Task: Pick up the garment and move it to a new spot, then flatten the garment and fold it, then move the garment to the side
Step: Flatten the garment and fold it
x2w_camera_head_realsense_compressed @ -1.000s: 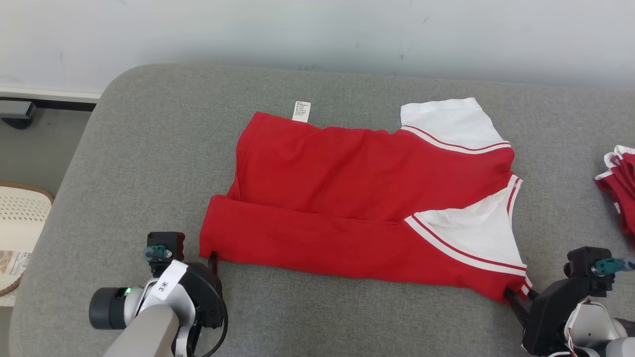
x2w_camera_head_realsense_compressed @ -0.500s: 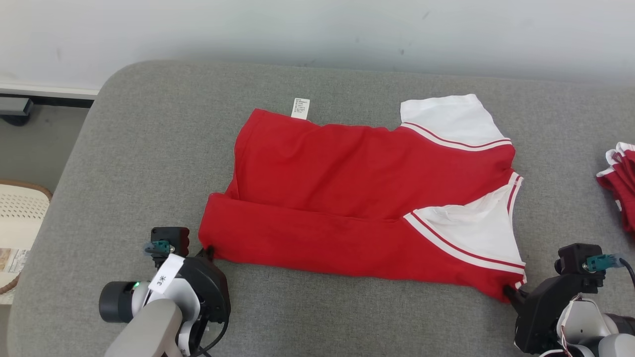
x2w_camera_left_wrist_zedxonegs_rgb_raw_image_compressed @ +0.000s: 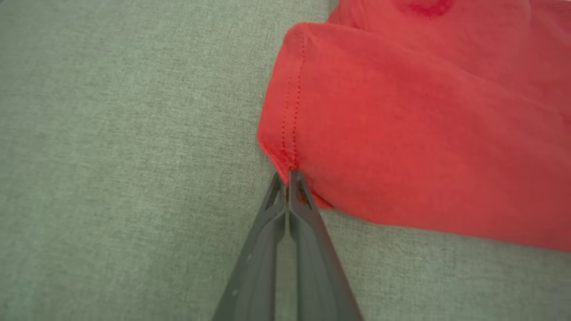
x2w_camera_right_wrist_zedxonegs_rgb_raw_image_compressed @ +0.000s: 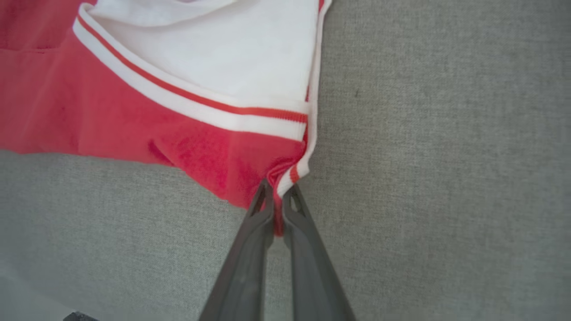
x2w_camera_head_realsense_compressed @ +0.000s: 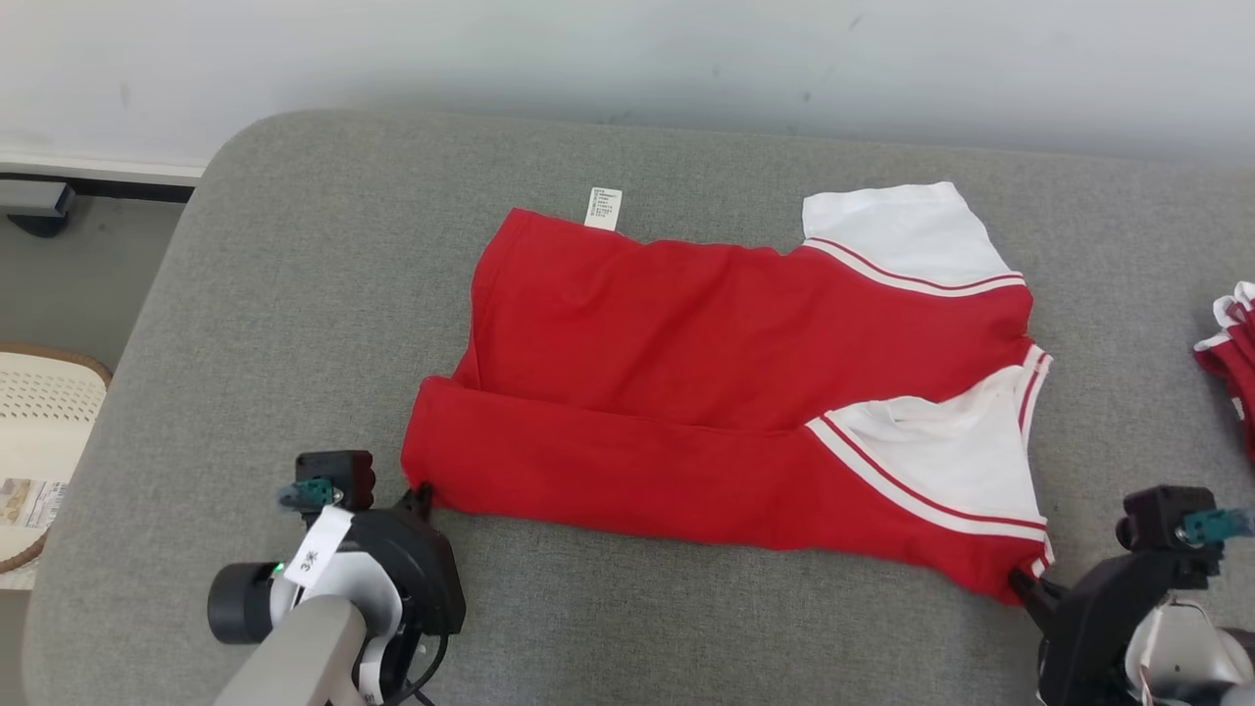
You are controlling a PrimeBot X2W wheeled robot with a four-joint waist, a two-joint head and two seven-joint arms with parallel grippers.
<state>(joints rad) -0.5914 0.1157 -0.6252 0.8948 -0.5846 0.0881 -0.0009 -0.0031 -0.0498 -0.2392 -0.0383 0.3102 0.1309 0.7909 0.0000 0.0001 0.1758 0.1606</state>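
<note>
The red T-shirt [x2w_camera_head_realsense_compressed: 686,392] is spread across the middle of the grey fabric-covered bench [x2w_camera_head_realsense_compressed: 294,294]. The hem end is turned to the left and the white sleeves with red-striped trim are turned to the right. The near long edge has been folded over onto the body, so a doubled red band is seen along the front.

The left claw [x2w_camera_left_wrist_zedxonegs_rgb_raw_image_compressed: 289,178] is pinched shut on the near-left corner, right at the stitched hem, with the cloth caught between the tips. The right claw [x2w_camera_right_wrist_zedxonegs_rgb_raw_image_compressed: 276,192] is clamped on the near-right corner, where the red-and-white trim is bunched between its fingers. Both corners are held low against the bench.

Writing-wise, a white care label [x2w_camera_head_realsense_compressed: 603,208] is stuck out from the far edge of the shirt. Printed lines can be made out on it, but nothing can be read at this size. A white paper tag [x2w_camera_head_realsense_compressed: 314,554] is fixed on the left wrist and marked with what looks like "3" plus a character, maybe 米.

More red-and-white clothing [x2w_camera_head_realsense_compressed: 1230,358] is piled at the bench's right edge, well apart from the shirt.
</note>
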